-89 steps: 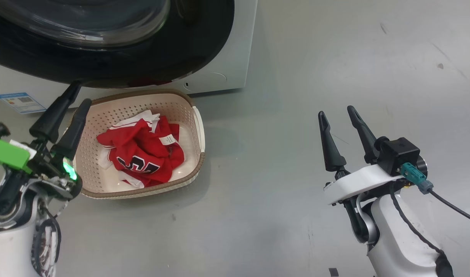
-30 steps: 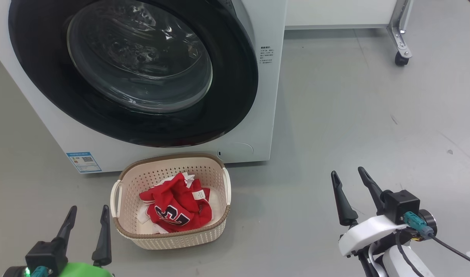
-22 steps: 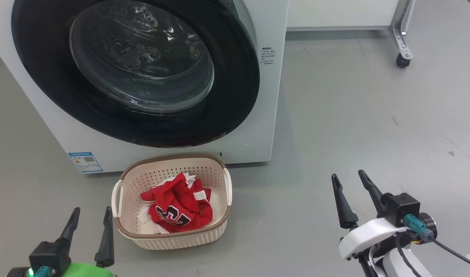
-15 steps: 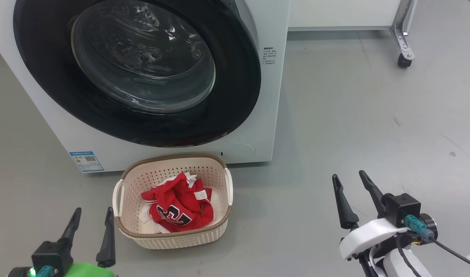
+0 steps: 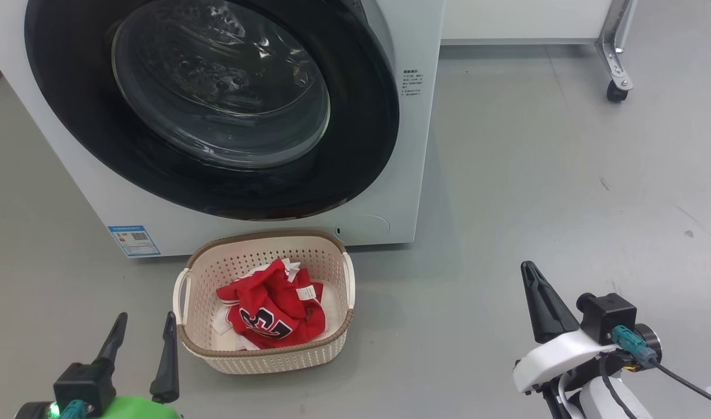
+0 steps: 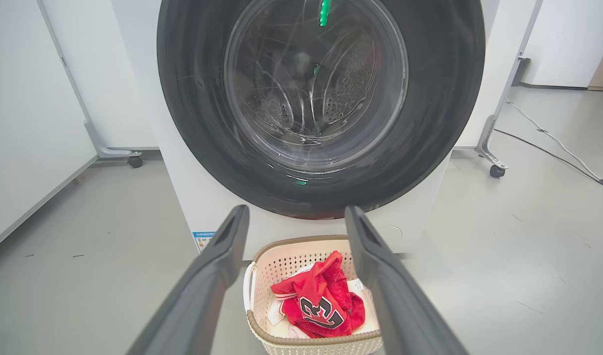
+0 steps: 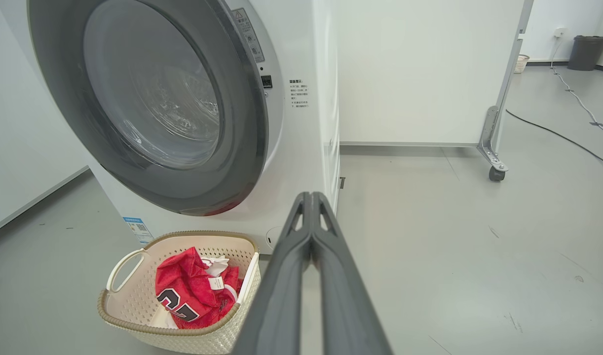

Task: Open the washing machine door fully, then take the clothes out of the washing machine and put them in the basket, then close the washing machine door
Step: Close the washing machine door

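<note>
You face a white washing machine (image 5: 416, 174). Its round washing machine door (image 5: 361, 145) stands slightly ajar, and the black rim reaches almost to the cabinet's right edge. Below the door's lowest point, a cream basket (image 5: 262, 362) stands on the grey floor (image 5: 536, 186), with its back rim just beside the machine's base. The red clothes (image 5: 268, 305) lie bunched inside the basket, the dark numerals facing up.

Your left gripper (image 5: 146, 319) hovers well above the floor, short of the basket, with its fingers spread wide and nothing between them. Your right gripper (image 5: 529, 270) hangs well to the right of the basket over bare floor, its two fingers pressed together on nothing.

Open floor runs from the machine's right side to a white partition panel (image 7: 420, 74) on a metal leg with a caster (image 5: 617, 91). A cable (image 7: 553, 130) trails across the floor beyond that caster. The floor is smooth and lightly scuffed. A blue label sticker (image 5: 133, 240) marks the machine's lower left corner.
</note>
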{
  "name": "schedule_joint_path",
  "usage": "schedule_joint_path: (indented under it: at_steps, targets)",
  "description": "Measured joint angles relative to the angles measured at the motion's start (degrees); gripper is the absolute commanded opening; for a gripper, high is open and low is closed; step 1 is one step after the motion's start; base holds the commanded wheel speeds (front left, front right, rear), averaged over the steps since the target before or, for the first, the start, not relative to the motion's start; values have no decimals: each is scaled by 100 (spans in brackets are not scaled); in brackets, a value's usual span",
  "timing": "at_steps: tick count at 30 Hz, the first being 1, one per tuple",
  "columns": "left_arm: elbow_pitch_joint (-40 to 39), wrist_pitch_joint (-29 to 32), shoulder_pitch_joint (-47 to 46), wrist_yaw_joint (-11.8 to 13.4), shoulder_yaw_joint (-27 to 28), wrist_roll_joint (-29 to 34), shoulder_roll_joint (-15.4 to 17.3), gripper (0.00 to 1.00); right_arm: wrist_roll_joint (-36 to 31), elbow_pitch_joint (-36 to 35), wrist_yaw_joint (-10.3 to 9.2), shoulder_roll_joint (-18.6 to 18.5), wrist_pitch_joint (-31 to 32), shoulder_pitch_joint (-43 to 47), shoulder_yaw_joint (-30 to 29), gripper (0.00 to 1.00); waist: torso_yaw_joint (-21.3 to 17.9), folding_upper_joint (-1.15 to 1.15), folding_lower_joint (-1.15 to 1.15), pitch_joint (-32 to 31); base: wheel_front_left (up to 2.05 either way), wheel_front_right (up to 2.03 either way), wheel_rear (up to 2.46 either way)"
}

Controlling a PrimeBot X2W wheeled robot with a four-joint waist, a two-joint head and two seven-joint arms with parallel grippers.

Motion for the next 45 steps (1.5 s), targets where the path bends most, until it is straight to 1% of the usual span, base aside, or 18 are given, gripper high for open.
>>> schedule_joint_path:
  at_steps: [4,8,10,16,22,27,30,33,37,45]
  targets:
    - [-45,49,0,1,-12,47,-15,100,0,-7,2,0,0,-6,-19,0,25,0,0,44,0,0,0]
    - [-120,58,-1,1,7,20,-69,100,-47,-1,54,-10,0,-89,19,0,61,0,0,124,0,0,0]
    - [-188,81,-7,44,-11,31,-108,100,-73,0,101,-26,0,-200,51,0,81,0,0,173,0,0,0]
    - [-308,108,-60,44,-42,101,-118,100,-159,23,204,-114,44,-647,181,0,171,0,0,362,0,0,0]
    - [-402,160,-280,44,-113,193,-109,100,-310,66,323,-153,198,-1296,366,0,311,0,0,583,0,0,0]
    - [-489,204,-460,44,-193,200,-120,100,-355,146,401,-155,383,-1888,488,0,476,0,0,801,0,0,0]
    - [-534,209,-600,44,-233,245,-145,100,-360,236,403,-154,488,-2215,522,0,602,0,0,940,0,0,0]
    - [-549,209,-715,44,-292,247,-189,100,-358,343,447,-156,594,-2524,523,0,742,0,0,1083,0,0,0]
    - [-567,208,-811,44,-337,247,-215,100,-357,457,453,-180,704,-2865,491,0,891,0,0,1233,0,0,0]
    - [-587,151,-1127,32,-423,247,-372,100,-341,826,455,-355,943,-3766,311,0,1264,0,0,1662,0,0,0]
